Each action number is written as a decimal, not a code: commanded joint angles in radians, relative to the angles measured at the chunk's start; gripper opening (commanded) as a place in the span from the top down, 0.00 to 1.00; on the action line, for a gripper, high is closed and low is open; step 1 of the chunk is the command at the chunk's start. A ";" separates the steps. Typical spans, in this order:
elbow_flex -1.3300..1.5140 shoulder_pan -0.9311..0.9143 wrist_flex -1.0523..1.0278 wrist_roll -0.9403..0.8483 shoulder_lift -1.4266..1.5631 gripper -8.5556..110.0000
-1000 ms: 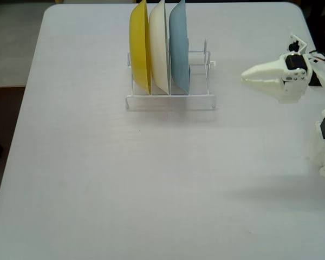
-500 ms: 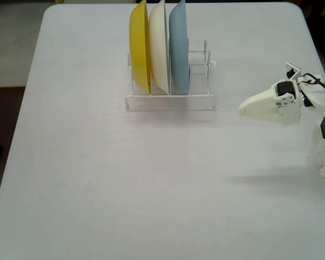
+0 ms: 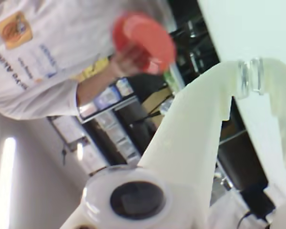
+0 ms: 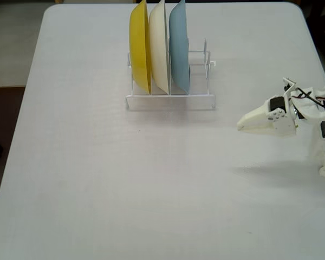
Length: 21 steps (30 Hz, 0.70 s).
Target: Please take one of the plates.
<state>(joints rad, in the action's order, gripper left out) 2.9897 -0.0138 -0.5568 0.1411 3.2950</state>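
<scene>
End effector point(image 4: 241, 124) beside plate rack point(image 4: 170, 97)

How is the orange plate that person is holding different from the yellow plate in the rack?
The orange plate, seen in the wrist view, is held up in a person's hand away from the table; the yellow plate, seen in the fixed view, stands on edge in the white wire rack beside a cream and a light blue plate. The orange one shows its round face, the yellow one mostly its edge. Both look round, plain and shallow.
</scene>
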 commanded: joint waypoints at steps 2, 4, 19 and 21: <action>0.021 -0.003 0.034 -0.015 0.012 0.93; 0.034 -0.003 0.028 -0.028 0.012 0.93; 0.144 -0.003 0.075 -0.018 0.012 0.93; 0.146 -0.003 0.055 -0.021 0.012 0.93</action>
<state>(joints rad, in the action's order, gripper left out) 3.1401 -0.0138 -0.4924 0.1273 3.2950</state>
